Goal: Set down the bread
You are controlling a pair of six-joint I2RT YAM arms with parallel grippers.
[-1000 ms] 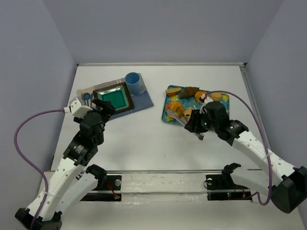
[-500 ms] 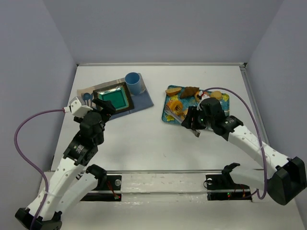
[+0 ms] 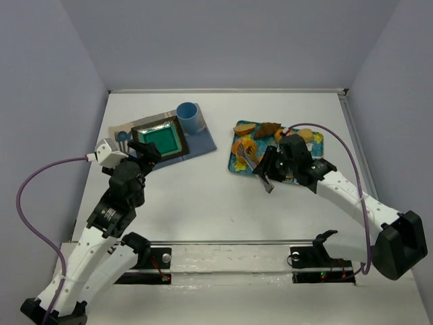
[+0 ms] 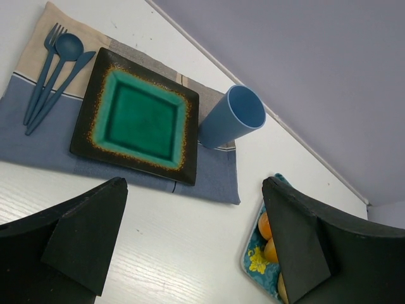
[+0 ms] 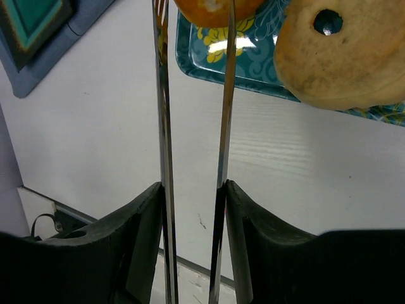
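My right gripper [image 5: 193,190] is shut on a pair of metal tongs [image 5: 162,126]. The two tong blades reach up on either side of an orange piece of bread [image 5: 215,9] at the left end of the blue patterned tray [image 5: 253,69]. Their tips are cut off by the frame's top edge. From above, the tongs [image 3: 256,166] point at that bread [image 3: 245,147] and the right gripper [image 3: 270,169] sits at the tray's near edge. My left gripper [image 4: 193,190] hangs open and empty above the table, near the green plate [image 4: 136,117].
A pale round bread with a hole [image 5: 345,57] lies beside the tongs on the tray [image 3: 233,164], along with several other breads. The green plate [image 3: 160,139], a blue cup [image 3: 189,118] and blue cutlery [image 4: 54,69] rest on a placemat [image 4: 209,174].
The right arm has shifted slightly and turned, with the tongs still at the orange bread. The tong blades narrowed a little. The left arm has barely moved.
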